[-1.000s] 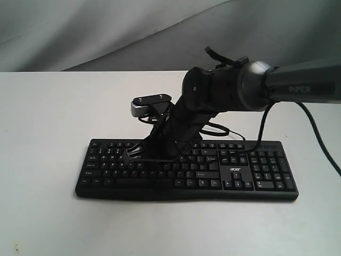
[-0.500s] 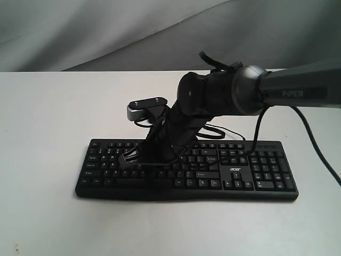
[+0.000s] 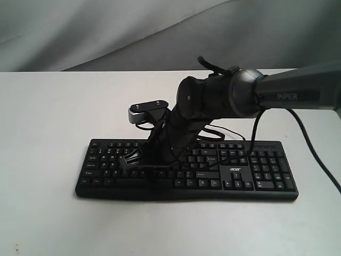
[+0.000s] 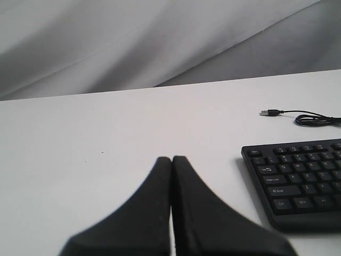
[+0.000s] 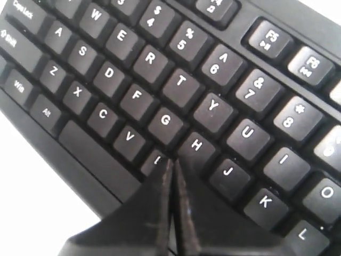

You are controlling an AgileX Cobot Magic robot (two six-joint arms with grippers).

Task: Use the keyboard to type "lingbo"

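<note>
The black keyboard lies across the white table, with its acer logo above the arrow keys. My right gripper reaches across to the letter keys on the left half, fingers shut with nothing between them. In the right wrist view the keyboard fills the frame, and the right gripper has its tips on the partly hidden key right of V, just below G and H. Whether that key is pressed I cannot tell. My left gripper is shut and empty over bare table, off the Esc end of the keyboard.
The thin black USB cable lies coiled behind the keyboard, its plug loose on the table. The right arm's own cable hangs over the number-pad side. A grey cloth backdrop stands behind the table.
The right arm has shifted left and lowered over the keys, bringing the shut gripper tips down toward the bottom letter row.
</note>
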